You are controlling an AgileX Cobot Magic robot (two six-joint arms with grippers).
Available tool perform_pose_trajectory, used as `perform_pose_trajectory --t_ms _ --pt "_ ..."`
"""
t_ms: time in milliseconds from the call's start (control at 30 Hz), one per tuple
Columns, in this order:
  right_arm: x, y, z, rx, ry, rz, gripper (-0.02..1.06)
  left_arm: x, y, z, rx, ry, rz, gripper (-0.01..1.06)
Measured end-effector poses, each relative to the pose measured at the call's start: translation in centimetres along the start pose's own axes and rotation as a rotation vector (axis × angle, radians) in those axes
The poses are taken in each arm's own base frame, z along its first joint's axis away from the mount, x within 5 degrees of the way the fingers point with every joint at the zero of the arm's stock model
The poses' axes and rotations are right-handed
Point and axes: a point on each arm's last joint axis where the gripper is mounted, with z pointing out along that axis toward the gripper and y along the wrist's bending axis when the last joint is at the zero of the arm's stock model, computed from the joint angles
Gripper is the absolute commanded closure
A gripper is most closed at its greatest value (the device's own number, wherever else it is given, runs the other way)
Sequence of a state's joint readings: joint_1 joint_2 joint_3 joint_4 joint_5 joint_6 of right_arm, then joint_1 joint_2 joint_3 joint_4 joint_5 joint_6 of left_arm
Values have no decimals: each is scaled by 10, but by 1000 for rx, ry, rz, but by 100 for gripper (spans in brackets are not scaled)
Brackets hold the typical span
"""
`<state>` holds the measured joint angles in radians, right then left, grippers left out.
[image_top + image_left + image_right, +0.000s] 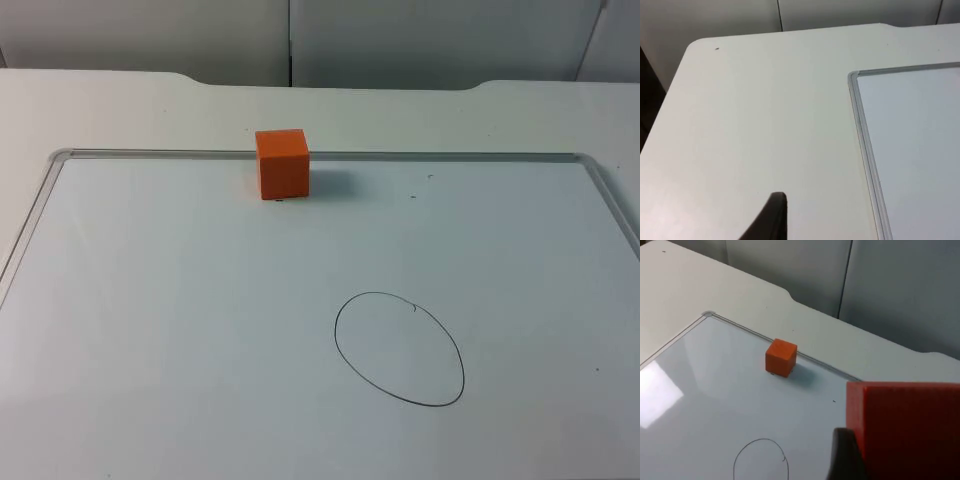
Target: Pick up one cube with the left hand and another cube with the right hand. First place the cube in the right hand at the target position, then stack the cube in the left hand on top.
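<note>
White table top (120, 110) meets a grey partition wall (400, 40) and carries a whiteboard (200, 330) with a hand-drawn oval (399, 348) on it. One orange cube (282, 163) sits on the whiteboard against its far frame edge, well apart from the oval. The right gripper (850, 460) clamps a second orange cube (905, 425) above the whiteboard, while the left gripper (771, 220) waits over bare table beside the whiteboard's corner, and I cannot tell how its fingers stand.
</note>
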<state>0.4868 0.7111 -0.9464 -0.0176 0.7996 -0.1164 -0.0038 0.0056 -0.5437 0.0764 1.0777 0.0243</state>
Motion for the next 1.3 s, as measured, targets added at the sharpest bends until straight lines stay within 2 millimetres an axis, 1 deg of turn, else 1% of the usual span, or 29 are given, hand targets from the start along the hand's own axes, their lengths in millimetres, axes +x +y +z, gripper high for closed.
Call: perform_pose_trajectory --t_ms 100,167,233,267,400,500,767,800,867,900,933,1000,1067,1100,1267,1300 --pt "-2 0 0 -2 -19 0 105 -1 0 0 2 -10 -1 0" --pt "-3 1 4 -10 -24 3 105 -1 -1 0 6 -15 -3 0" --pt "-4 1 11 -11 -10 -7 105 -2 0 0 6 -17 -3 0" --pt "-4 1 11 -11 -10 -7 105 -2 0 0 6 -17 -3 0" --pt "-6 4 28 -56 32 -17 105 -2 -2 0 24 -17 -13 0" --pt "-7 8 32 -103 29 -24 105 -2 -5 0 52 -18 -29 0" --pt "-9 14 33 -165 16 -7 105 -4 -16 -2 182 -40 -59 0" --pt "-9 14 33 -168 15 -6 105 -7 -20 -3 228 -72 -73 0" --pt "-9 14 33 -169 8 -2 105 -12 -23 -4 266 -122 -79 0" --pt "-9 15 33 -170 8 0 105 -17 -26 -4 301 -162 -92 0" --pt "-9 15 33 -170 8 0 105 -17 -26 -4 301 -162 -92 0" --pt "-9 15 33 -173 7 3 105 -27 -29 3 332 -167 -92 0" --pt "-10 16 33 -183 0 18 105 -39 -31 16 361 -155 -79 0" --pt "-10 16 33 -183 0 18 105 -39 -31 16 361 -155 -79 0" --pt "-15 16 32 -190 -55 52 105 -78 -43 61 478 -136 -19 0" --pt "-15 16 32 -190 -55 52 105 -78 -43 61 478 -136 -19 0"
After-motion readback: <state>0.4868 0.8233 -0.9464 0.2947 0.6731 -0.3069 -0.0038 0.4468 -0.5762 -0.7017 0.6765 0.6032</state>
